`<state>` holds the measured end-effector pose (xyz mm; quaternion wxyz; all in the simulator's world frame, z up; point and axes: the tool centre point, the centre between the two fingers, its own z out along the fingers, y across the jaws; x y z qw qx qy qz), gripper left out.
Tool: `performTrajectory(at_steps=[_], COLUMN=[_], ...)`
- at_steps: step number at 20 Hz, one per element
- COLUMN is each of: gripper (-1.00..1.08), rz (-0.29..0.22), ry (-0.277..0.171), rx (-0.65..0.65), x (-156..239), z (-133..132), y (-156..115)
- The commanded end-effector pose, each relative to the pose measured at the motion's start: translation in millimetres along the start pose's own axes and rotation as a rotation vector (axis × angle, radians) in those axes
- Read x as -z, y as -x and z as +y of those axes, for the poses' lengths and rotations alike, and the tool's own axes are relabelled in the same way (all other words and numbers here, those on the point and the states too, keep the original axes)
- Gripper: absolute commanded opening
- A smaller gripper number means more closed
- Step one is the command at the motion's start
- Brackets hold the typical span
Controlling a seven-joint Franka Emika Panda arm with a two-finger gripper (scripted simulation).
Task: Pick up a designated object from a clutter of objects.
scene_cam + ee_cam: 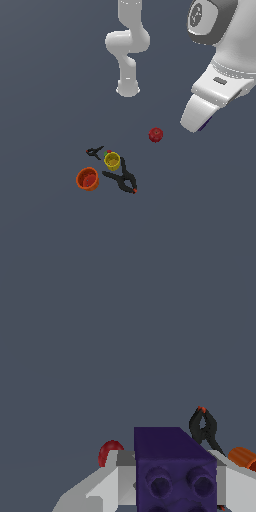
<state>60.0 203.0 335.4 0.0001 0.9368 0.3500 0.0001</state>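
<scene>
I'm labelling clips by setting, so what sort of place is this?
Likely a simulated tabletop test scene: a flat, featureless grey surface, a white robot arm, and scattered small items such as a red ball and an orange cup.

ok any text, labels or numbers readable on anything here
None can be read.
The white robot arm shows only a blurred mark on its grey joint cap, not legible.
The dark purple studded cube between the end effector fingers carries no print.
The red ball, yellow cup, orange cup and black clamps are plain.
</scene>
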Motion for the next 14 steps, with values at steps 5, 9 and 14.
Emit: performTrajectory(at_steps=[5,9,14], gripper=[-1.00,-1.00,-1.00], rz=[0.000,0.000,0.000], ry=[0.000,0.000,0.000], rx=[-0.001,0.000,0.000], x=[16.3,21.3,23.3], z=[-5.7,-7.5,-8.0], y=[-19.2,-25.3,-27.9])
